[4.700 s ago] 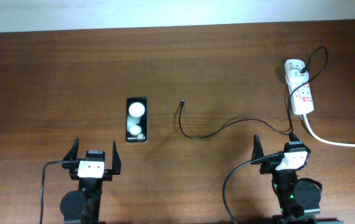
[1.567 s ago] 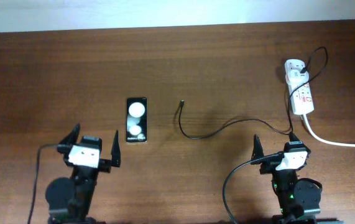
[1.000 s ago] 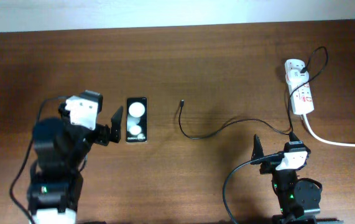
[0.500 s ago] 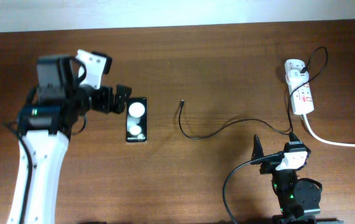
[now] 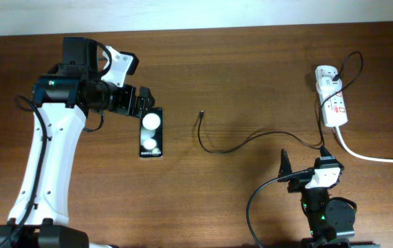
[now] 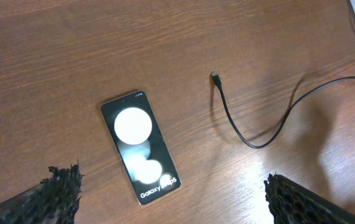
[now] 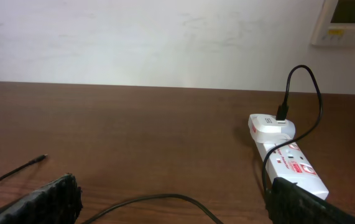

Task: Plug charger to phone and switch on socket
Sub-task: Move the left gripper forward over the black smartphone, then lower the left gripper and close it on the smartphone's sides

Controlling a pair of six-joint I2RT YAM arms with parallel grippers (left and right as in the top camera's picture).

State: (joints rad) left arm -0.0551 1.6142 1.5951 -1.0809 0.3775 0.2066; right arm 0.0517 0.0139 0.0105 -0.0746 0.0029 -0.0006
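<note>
The charger (image 5: 213,151) lies loose on the desk (image 5: 251,62), its thin black cable curling across the middle. Its connector tip (image 5: 201,114) is bare and sits just right of the phone (image 5: 151,133), clearly apart from it. The phone is flat, two white circles up, with small white text at its near end. The other end of the cable loops up into the white adapter (image 5: 325,74) on the socket (image 5: 332,100), which lies far right with its thick white cord (image 5: 368,157) trailing off the edge.

The left gripper (image 5: 143,102) hangs above the phone's far left corner with its fingers (image 6: 62,190) spread wide. In the wrist view the phone sits between them and they grip nothing. The right gripper (image 5: 305,160) is held up off the desk at the near edge, also spread and empty. It looks toward the socket, with the cable passing just in front of it.
</note>
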